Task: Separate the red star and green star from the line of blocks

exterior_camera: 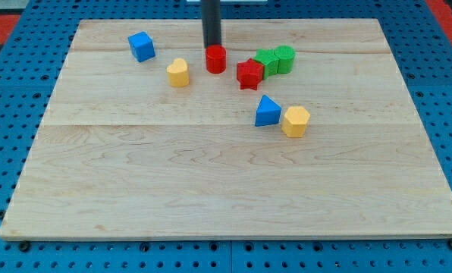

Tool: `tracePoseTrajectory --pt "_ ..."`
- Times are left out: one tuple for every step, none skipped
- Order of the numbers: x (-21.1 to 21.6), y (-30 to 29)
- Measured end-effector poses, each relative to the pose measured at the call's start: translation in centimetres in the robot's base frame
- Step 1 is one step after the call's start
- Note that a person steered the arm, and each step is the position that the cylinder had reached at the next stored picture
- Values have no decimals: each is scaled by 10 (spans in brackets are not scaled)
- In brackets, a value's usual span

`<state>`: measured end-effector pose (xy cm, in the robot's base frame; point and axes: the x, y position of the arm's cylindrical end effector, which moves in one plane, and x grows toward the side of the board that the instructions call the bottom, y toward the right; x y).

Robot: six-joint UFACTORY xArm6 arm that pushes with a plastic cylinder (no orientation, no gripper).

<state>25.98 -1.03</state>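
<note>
My tip (pixel 211 47) stands at the view's top centre, right behind a red cylinder (pixel 215 59) and touching or nearly touching it. To its right lies a red star (pixel 249 74), pressed against a green star (pixel 266 62). A green cylinder (pixel 284 59) sits against the green star's right side. These form a short row. A yellow block (pixel 178 73) with a rounded top lies left of the red cylinder.
A blue cube (pixel 141 46) sits at the view's top left. A blue triangle (pixel 267 111) and a yellow hexagon (pixel 295 121) lie together below the row. The wooden board (pixel 226 189) lies on a blue perforated table.
</note>
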Motion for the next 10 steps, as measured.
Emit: tracePoseTrajectory --pt "-3 48" --pt "-3 71" --pt "-3 83" --pt "-2 135" --pt "16 177" --pt "33 141" --pt "44 118" --pt "83 86" --pt "85 75" --pt "59 121"
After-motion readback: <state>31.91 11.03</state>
